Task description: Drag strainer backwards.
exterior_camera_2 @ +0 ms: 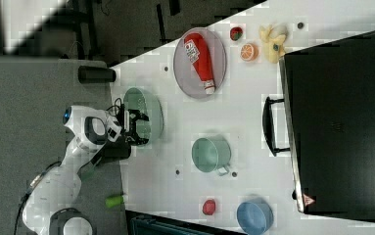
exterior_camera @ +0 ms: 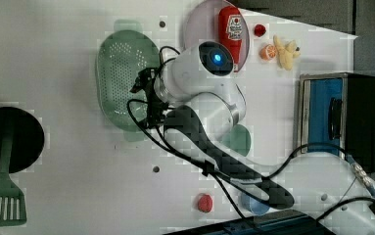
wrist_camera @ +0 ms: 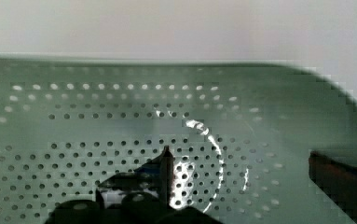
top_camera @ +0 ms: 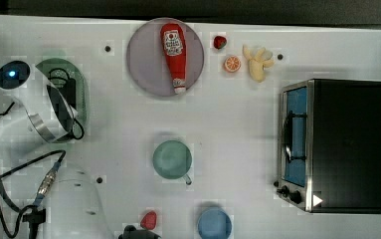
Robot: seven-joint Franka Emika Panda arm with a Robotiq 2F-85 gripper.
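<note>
Hovering over strainer (exterior_camera: pixel 119 73), gripper (exterior_camera_2: pixel 135 128) wide open, contact unclear

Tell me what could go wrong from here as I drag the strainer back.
1. The gripper hangs open over the strainer with nothing clamped; pushing against one wall may tip or spin the basket rather than slide it.
2. In the wrist view a fingertip is close to the perforated bottom and could catch in a hole.
3. In the right view the strainer lies near the table edge, so overshooting could push it off.
</note>
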